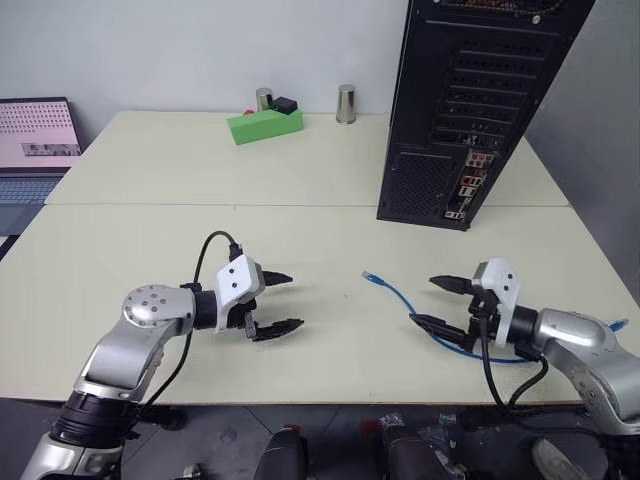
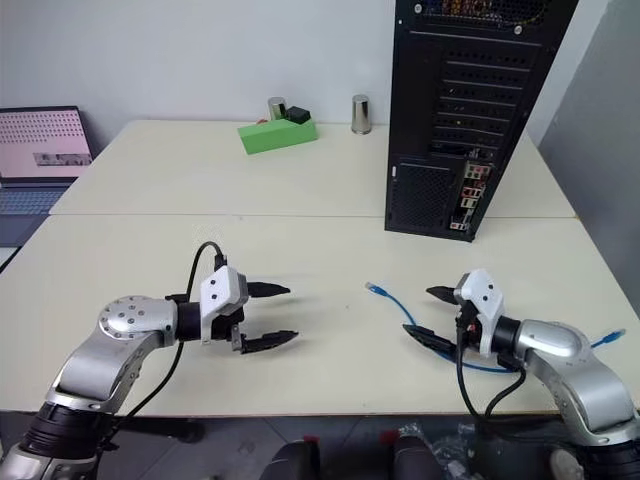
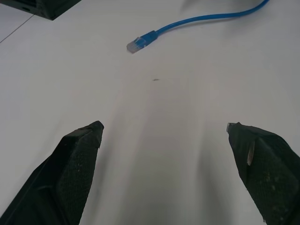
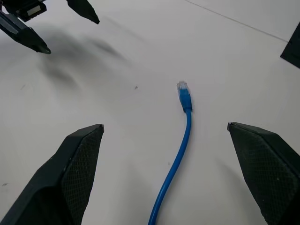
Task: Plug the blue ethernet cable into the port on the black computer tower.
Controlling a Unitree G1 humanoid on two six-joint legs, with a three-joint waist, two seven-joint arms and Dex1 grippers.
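Head camera first: the black computer tower point(image 1: 475, 105) stands upright at two o'clock on the pale table point(image 1: 300, 190), rear face toward us, its coloured connector strip low on that face; the port itself is too small to pick out. At eleven o'clock sits a green block point(image 1: 264, 124) with two small metal cylinders point(image 1: 345, 103) near it, and a laptop point(image 1: 35, 140) shows at nine o'clock, off the table's edge. The blue ethernet cable point(image 1: 400, 297) lies flat on the table at four o'clock, its plug end free and pointing toward centre. The left gripper point(image 1: 278, 302) hovers at seven o'clock, jaws spread wide, holding nothing. The right gripper point(image 1: 438, 302) sits at four o'clock just beside the cable, jaws wide apart too, empty.

Left wrist camera: two black fingers point(image 3: 70, 173) stand far apart over bare table, and the cable's plug point(image 3: 136, 44) lies ahead, well clear of them.

Right wrist camera: the cable runs up between the spread fingers point(image 4: 70, 173) without touching either, its plug point(image 4: 183, 89) resting on the table; the left gripper's tips show at eleven o'clock.
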